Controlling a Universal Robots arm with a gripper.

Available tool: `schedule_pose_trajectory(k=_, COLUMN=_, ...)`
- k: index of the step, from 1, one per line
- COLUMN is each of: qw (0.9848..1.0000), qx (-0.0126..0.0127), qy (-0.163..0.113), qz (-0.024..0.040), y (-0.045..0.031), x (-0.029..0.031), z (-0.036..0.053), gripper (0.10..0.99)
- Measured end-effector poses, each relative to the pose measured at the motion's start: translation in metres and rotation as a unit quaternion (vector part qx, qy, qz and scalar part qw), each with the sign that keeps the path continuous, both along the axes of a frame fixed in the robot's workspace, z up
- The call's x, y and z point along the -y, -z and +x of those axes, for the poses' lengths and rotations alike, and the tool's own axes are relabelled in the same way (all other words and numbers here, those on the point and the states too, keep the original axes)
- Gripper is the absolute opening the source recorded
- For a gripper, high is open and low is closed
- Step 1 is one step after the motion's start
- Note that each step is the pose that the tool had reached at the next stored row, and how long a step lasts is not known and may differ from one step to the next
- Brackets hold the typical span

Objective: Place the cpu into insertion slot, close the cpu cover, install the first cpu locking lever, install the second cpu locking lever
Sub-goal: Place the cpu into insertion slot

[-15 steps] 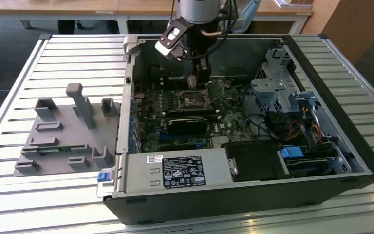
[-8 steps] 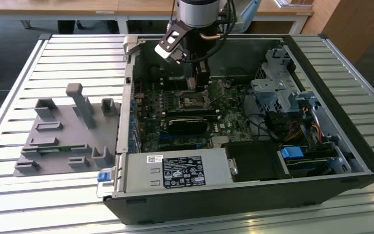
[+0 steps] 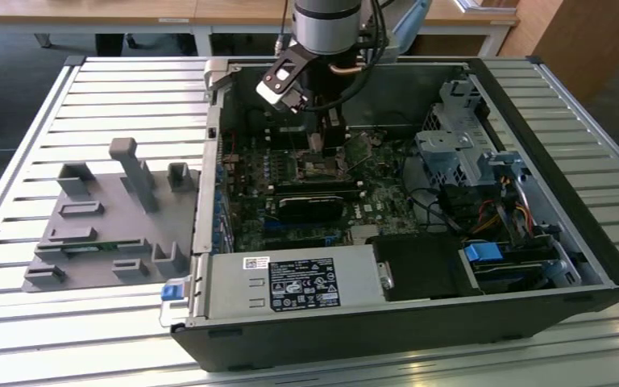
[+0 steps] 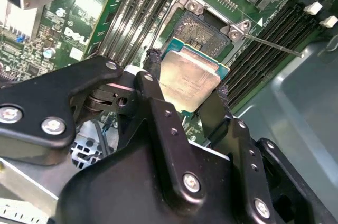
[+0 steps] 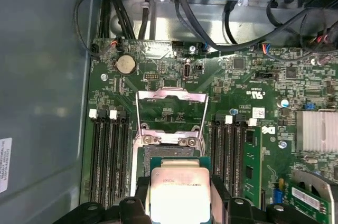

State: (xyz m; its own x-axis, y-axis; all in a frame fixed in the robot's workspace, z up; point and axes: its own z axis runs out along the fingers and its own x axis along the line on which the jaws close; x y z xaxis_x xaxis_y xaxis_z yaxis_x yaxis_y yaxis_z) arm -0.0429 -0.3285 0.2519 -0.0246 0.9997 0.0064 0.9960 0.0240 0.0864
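the gripper [image 4: 187,77] is clamped on the cpu [image 5: 178,191], one black finger [image 4: 153,71] against each of two opposite edges, with the pale metal face turned up toward the wrist. in the exterior view the arm reaches down inside the open computer case [image 3: 417,339], over the middle of the green board [image 5: 253,102]. the relation that matters is the chip against the socket [image 4: 203,29]: in the second wrist view the socket lies directly beneath and a little ahead of the fingertips, its dark pin field showing just beyond the chip's leading edge, so the chip overlaps only the part nearest the gripper. whether the chip touches the socket or hangs just above it cannot be told. the chip is square, so no long axis counts; its edges look roughly parallel to the socket's metal rim in the first wrist view. the cover [image 5: 169,95] stands raised on its hinge at the side of the socket farthest from the gripper, leaving the opening free. a thin lever [image 4: 274,47] juts out loose beside the socket, not latched. judged from this, the placing step is under way and not finished.
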Motion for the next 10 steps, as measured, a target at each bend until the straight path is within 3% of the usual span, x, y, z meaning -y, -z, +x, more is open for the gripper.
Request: schedule_pose_trajectory(k=10, qw=1.0000, qx=-0.0001, qy=0.000, qz=-0.0020, y=0.0083, x=-0.0010, z=-0.0002, gripper=0.537)
